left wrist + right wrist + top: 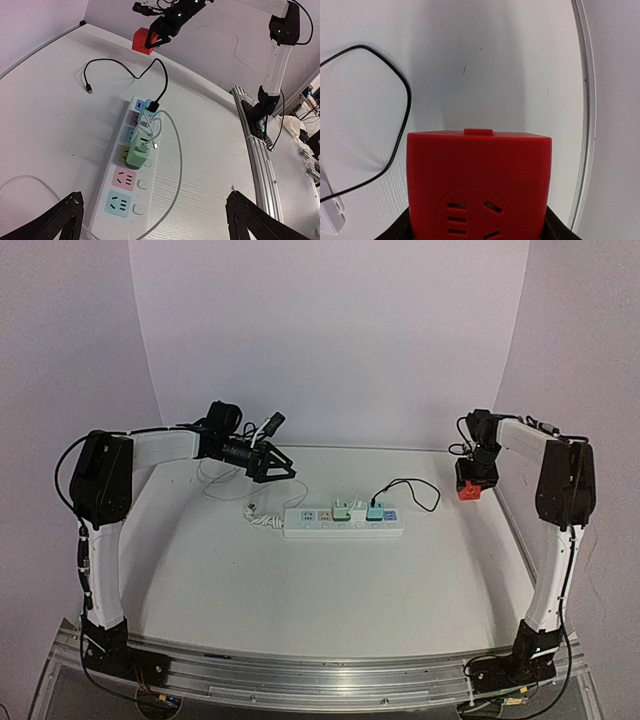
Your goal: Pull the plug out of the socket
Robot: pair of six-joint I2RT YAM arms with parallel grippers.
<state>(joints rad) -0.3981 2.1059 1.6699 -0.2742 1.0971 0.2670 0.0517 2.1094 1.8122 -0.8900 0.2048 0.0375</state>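
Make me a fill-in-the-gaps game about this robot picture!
The cube plug in the right tool is ___.
The left tool is wide ___ and holds nothing.
The thin cable lying nearest the cube plug is ___.
Missing words: red; open; black.

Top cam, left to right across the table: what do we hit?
left gripper (jaws open) → green plug → teal plug, both in the socket → black cable → red cube, held in the right gripper.
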